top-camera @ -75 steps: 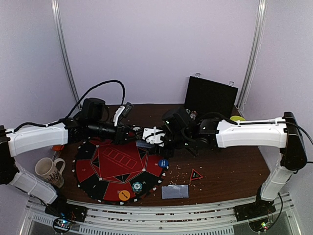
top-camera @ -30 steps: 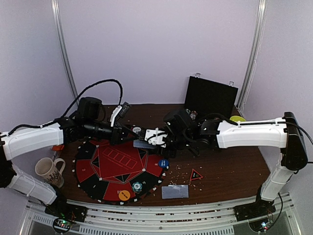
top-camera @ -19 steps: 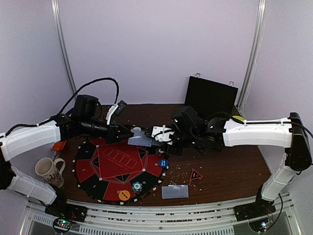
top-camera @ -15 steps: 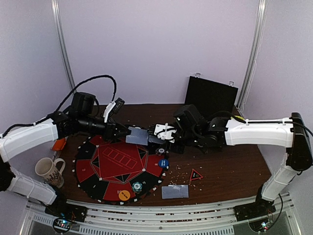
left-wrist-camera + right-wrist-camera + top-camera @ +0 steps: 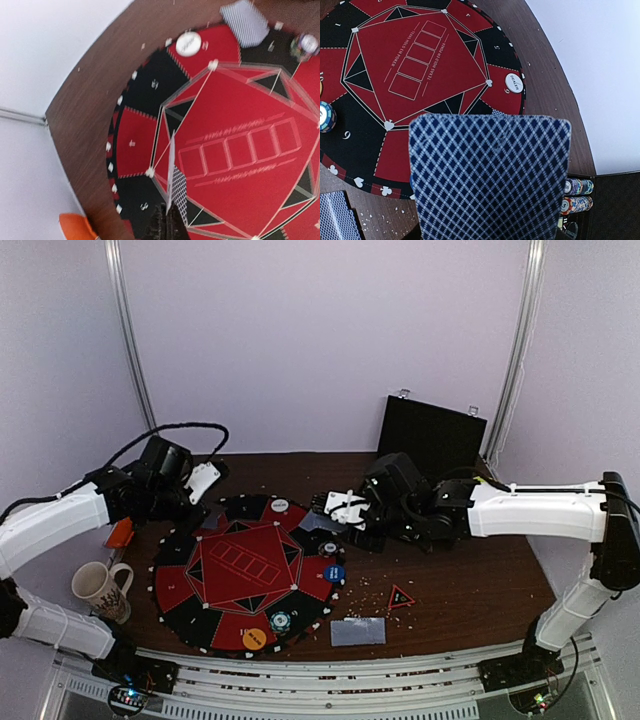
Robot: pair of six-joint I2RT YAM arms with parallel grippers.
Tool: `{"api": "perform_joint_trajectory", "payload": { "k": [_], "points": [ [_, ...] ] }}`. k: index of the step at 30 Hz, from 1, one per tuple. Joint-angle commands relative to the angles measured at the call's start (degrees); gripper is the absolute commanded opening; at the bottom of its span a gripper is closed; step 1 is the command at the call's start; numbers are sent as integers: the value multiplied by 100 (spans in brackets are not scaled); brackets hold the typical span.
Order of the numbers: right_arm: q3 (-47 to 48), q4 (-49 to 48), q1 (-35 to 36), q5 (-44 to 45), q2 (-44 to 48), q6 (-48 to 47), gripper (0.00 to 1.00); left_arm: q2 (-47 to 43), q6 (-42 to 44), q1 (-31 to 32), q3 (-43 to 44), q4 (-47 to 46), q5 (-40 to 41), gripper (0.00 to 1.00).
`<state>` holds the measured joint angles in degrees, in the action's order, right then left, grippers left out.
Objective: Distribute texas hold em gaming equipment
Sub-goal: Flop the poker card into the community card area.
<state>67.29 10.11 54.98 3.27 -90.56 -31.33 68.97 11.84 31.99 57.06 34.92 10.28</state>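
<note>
The left gripper (image 5: 169,226) is closed on a single card (image 5: 172,175), pinched at its lower end and seen almost edge-on above the left part of the mat (image 5: 240,570). A card like this is light, thin, bendy and slick. A pinch across its faces near one short edge suits it, and it should drop flat once released low over the felt.

On the mat lie a white dealer disc (image 5: 279,506), a blue disc (image 5: 334,573), an orange disc (image 5: 254,639) and two stacks of striped chips (image 5: 280,620). These are rigid, but the discs sit flush on the mat. I judge it easiest to pinch them across the rim from above.

The right gripper (image 5: 333,520) hangs over the mat's far right edge and holds what looks like a deck (image 5: 490,175). Its back fills the wrist view and hides the fingers, so I judge the jaws clamped across it partway shut, not certainly. A stack may splay or shed cards, so a firm grip across its faces is wise. More cards (image 5: 357,631) lie near the front, and the case (image 5: 432,435) stands behind.
</note>
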Motion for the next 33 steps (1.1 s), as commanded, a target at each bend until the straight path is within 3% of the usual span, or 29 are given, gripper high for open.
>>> {"api": "perform_joint_trajectory", "payload": {
  "k": [1, 4, 7, 11, 13, 17, 23, 28, 33],
  "points": [
    [-69, -65, -72, -94, 218, -3, 50, 372, 788, 210, -398, 35, 2243, 0],
    [-96, -88, -106, -148, 240, -17, 50, 747, 1302, 287, -595, -753, 3092, 0],
    [-98, -89, -126, -168, 255, 2, 50, 906, 2152, 284, -861, -2024, 3260, 0],
    [-175, -126, -150, -188, 298, -16, 50, 422, 4536, 251, -2220, -4501, 1844, 0],
    [-169, -88, -157, -191, 315, -30, 50, 411, 5053, 114, -2468, -5213, 1165, 0],
    [-209, -93, -172, -210, 399, -67, 51, 975, 4942, -265, -1884, -4185, 286, 0],
    [-327, -211, -197, -254, 489, -34, 51, 1627, 5104, -555, -1968, -4190, -523, 0],
    [-483, -394, -223, -273, 622, -28, 51, 1793, 5279, -602, -2202, -3579, -944, 0],
    [-577, -446, -307, -325, 678, -35, 51, 2175, 5143, -617, -1934, -2542, -749, 0]
  ]
}}
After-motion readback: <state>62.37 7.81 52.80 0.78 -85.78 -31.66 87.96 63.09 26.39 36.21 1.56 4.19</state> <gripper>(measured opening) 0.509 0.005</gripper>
